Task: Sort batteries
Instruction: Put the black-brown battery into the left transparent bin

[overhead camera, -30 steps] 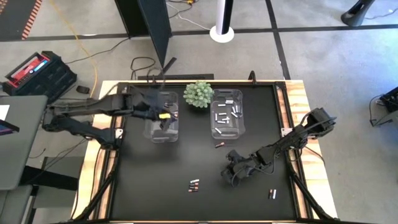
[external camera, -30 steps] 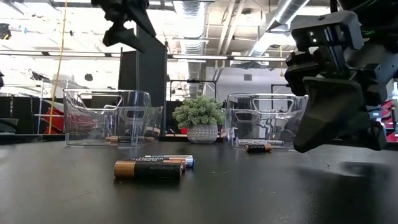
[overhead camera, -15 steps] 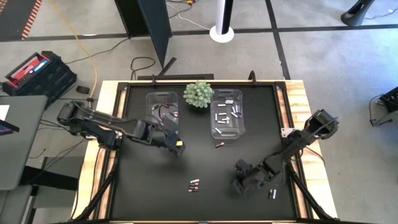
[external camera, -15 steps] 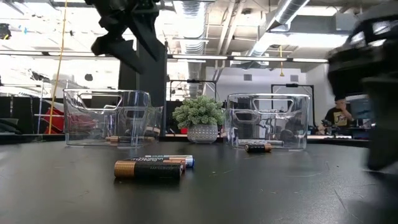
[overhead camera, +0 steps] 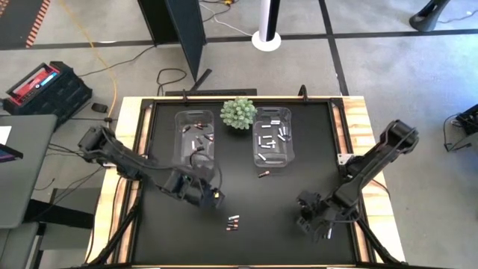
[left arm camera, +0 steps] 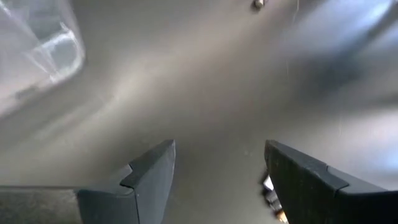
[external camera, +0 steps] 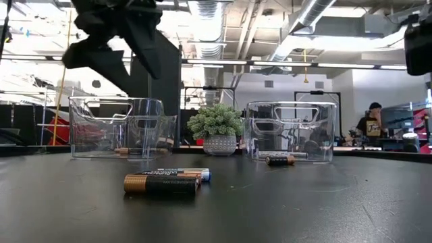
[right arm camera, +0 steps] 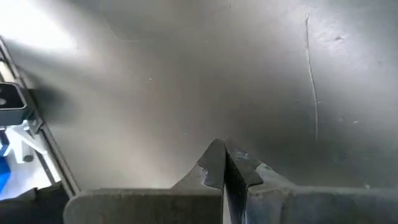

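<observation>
Four batteries [overhead camera: 234, 222], one of them silvery, lie side by side on the black mat near its front; in the low view they show as an overlapping row [external camera: 162, 183]. Another battery [overhead camera: 263, 174] lies in front of the right clear bin [overhead camera: 272, 137]. Both this bin and the left clear bin [overhead camera: 196, 137] hold several batteries. My left gripper [overhead camera: 212, 197] hangs open over the mat just left of the row, which shows beside one finger [left arm camera: 270, 199]. My right gripper [overhead camera: 312, 217] is shut over bare mat near the front right; nothing shows between its fingers [right arm camera: 224, 152].
A green spiky plant [overhead camera: 238, 112] in a pot stands between the two bins at the back. A wooden frame [overhead camera: 364, 142] borders the mat. Bare mat lies between the battery row and my right gripper and along the front.
My left gripper has swung from above the left bin toward the table's near edge and down, rolling as it went, and now hangs open beside the battery row. My right gripper, still shut, has travelled toward the table's right edge and near corner.
</observation>
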